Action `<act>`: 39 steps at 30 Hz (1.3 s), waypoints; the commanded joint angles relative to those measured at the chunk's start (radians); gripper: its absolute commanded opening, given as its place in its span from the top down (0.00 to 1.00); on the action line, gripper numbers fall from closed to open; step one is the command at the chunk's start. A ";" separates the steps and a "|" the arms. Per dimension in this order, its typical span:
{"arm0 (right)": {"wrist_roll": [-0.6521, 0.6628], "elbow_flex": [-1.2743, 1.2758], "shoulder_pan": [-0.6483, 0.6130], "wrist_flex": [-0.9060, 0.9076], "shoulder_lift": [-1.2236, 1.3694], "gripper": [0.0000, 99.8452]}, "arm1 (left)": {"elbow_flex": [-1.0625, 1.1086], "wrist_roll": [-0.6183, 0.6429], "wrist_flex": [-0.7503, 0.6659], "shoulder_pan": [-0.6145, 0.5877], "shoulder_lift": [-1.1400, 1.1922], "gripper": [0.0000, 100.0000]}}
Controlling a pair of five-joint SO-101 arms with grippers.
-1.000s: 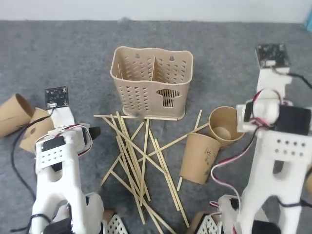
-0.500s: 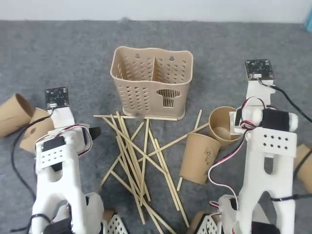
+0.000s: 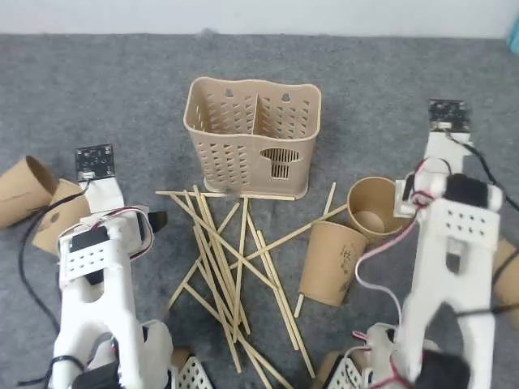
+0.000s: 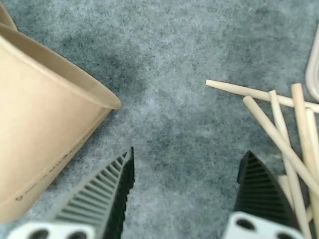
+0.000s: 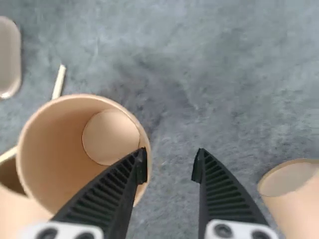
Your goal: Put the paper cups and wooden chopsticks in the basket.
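The beige slotted basket [image 3: 251, 138] stands at the back centre. Wooden chopsticks [image 3: 235, 259] lie crossed in a heap in front of it. One paper cup [image 3: 375, 209] has its mouth turned up, and a second cup [image 3: 332, 263] lies beside it. Two more cups [image 3: 36, 203] lie at the far left. My right gripper [image 5: 169, 159] is open, narrowly, just outside the rim of the mouth-up cup [image 5: 75, 149], with one finger at that rim and carpet in the gap. My left gripper [image 4: 187, 169] is open over bare carpet, between a cup [image 4: 45, 129] and chopstick ends [image 4: 284, 139].
Another cup [image 3: 507, 275] lies at the right edge behind the right arm [image 3: 450, 259], and its base [image 5: 291, 199] sits close to my right gripper. Grey carpet covers the whole table. The left arm [image 3: 97, 267] stands near the front left.
The right arm has come down and shifted slightly sideways beside the mouth-up cup. The left arm, the cups and the chopsticks have not moved.
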 commanded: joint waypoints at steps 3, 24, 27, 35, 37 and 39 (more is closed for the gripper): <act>-0.008 -0.015 -0.008 -0.047 0.108 0.85 | -0.004 -0.011 -0.023 0.005 -0.029 0.68; -0.008 -0.611 -0.018 0.311 0.168 0.99 | -0.005 -0.011 -0.023 0.005 -0.029 0.68; -0.008 -0.855 -0.031 0.432 0.245 0.99 | -0.005 -0.011 -0.023 0.005 -0.029 0.68; -0.068 -1.407 -0.137 0.556 0.440 0.99 | -0.007 -0.011 -0.023 0.005 -0.029 0.68; -0.091 -1.484 -0.193 0.555 0.447 0.99 | -0.007 -0.011 -0.023 0.005 -0.029 0.68; -0.098 -1.550 -0.257 0.555 0.444 0.99 | -0.007 -0.011 -0.023 0.005 -0.029 0.68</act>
